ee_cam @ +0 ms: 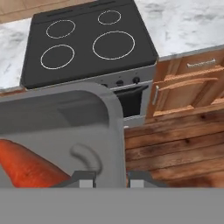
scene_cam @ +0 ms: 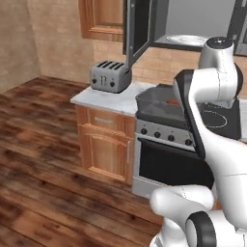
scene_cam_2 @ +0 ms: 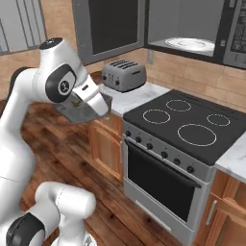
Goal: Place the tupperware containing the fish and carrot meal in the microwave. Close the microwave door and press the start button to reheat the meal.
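The tupperware [scene_cam_2: 77, 111] is a dark-grey see-through tub hanging in the air left of the stove, over the floor, with my gripper [scene_cam_2: 102, 109] shut on its rim. In the hand view my gripper [ee_cam: 111, 179] pinches the wall of the tupperware [ee_cam: 57, 118]. Inside lies the meal: an orange carrot [ee_cam: 26, 166] and a pale fish piece [ee_cam: 87, 157]. From the left base view the tupperware [scene_cam: 157, 103] shows in front of the stove, partly behind my arm. Above, the microwave [scene_cam_2: 192, 24] stands open, its door [scene_cam_2: 110, 29] swung out to the left and its white turntable plate [scene_cam_2: 190, 44] bare.
A black-topped stove [scene_cam_2: 187, 125] with an oven front sits below the microwave. A grey toaster [scene_cam_2: 124, 74] stands on the marble counter [scene_cam_2: 139, 96] left of it. Wooden cabinets [scene_cam: 103, 140] are under the counter, and wood floor [scene_cam: 43, 169] spreads to the left.
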Tool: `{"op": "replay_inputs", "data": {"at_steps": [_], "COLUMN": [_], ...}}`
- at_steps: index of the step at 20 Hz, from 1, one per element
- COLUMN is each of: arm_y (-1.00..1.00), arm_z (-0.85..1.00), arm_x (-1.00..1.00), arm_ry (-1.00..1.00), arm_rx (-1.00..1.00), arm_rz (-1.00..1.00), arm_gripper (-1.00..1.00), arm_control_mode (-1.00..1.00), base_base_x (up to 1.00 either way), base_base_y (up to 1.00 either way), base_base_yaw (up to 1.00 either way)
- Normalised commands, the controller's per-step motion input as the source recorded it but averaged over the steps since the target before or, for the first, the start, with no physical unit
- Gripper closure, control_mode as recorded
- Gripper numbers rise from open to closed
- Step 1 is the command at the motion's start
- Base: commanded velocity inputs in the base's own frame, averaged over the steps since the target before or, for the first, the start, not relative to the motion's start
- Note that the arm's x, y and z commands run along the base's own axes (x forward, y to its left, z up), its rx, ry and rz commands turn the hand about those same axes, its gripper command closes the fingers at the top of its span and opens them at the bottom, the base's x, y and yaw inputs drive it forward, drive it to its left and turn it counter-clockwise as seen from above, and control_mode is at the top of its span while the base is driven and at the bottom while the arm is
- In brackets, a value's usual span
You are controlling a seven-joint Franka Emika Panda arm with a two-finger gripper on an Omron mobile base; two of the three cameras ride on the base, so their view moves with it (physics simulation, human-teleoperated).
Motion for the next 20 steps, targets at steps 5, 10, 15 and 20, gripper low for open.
{"op": "replay_inputs", "data": {"at_steps": [5,10,15,20], "arm_y": [0.0,0.0,0.0,0.0], "arm_z": [0.0,0.0,0.0,0.0], "arm_x": [0.0,0.0,0.0,0.0], "arm_ry": [0.0,0.0,0.0,0.0], "arm_rx": [0.0,0.0,0.0,0.0], "arm_rz": [0.0,0.0,0.0,0.0], "arm_gripper": [1.0,1.0,1.0,1.0], "arm_control_mode": [1.0,1.0,1.0,1.0], "base_base_x": [0.1,0.42,0.52,0.56], "base_base_y": [0.03,0.05,0.19,0.26], "base_base_yaw": [-0.49,-0.45,-0.35,-0.25]}}
